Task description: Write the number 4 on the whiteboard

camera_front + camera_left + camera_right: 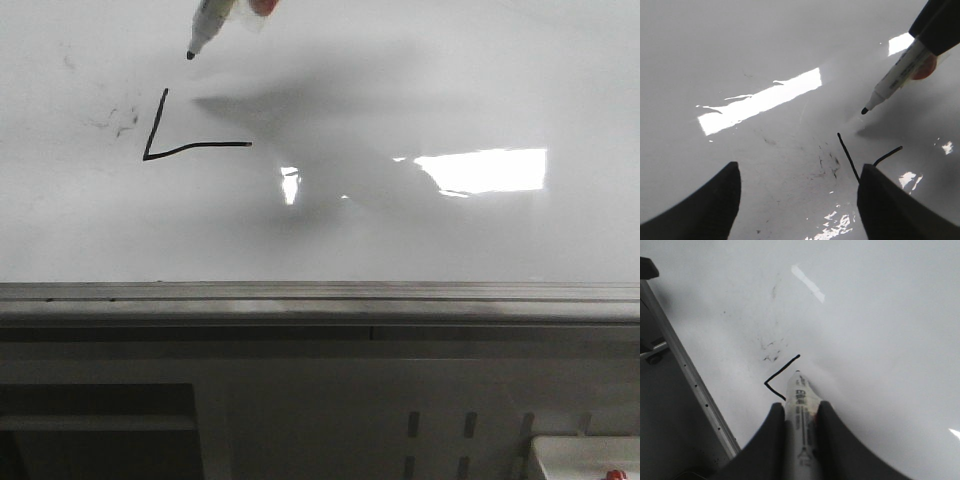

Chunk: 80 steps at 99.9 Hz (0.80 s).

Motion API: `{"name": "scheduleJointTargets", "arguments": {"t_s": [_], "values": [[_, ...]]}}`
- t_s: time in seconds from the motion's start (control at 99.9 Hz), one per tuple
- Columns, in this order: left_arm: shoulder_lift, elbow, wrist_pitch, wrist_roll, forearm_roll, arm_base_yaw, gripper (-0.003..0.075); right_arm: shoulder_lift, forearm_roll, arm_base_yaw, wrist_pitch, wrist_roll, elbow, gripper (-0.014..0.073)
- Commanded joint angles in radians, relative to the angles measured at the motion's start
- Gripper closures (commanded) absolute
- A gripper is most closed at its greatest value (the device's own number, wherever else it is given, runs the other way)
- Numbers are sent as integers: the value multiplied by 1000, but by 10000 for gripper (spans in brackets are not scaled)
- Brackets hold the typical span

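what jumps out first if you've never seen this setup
The half-drawn number 4, just a slanted stroke and a horizontal bar, stands black on the left of the glossy whiteboard. A marker clamped in the right gripper hovers just above it, tip off the surface. A bright rectangular reflection glares to the right.

The whiteboard (480,90) lies bare around the unfinished number 4 (185,140); only the marker (205,28), clamped in the right tool (800,425), hangs above it. The grey rim (320,300) bounds the near side.
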Motion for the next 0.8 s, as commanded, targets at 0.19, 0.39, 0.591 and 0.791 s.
{"name": "scheduleJointTargets", "arguments": {"t_s": [0.19,0.39,0.591,0.791], "values": [[-4,-28,-83,-10,-13,4,259,8,-44,-8,-80,0,-38,637],[-4,-28,-89,-10,-13,4,259,15,-44,-8,-53,0,-38,637],[-4,-28,-91,-10,-13,4,259,15,-16,-7,7,0,-6,637],[-4,-28,-91,-10,-13,4,259,15,51,25,12,0,86,637]]}}
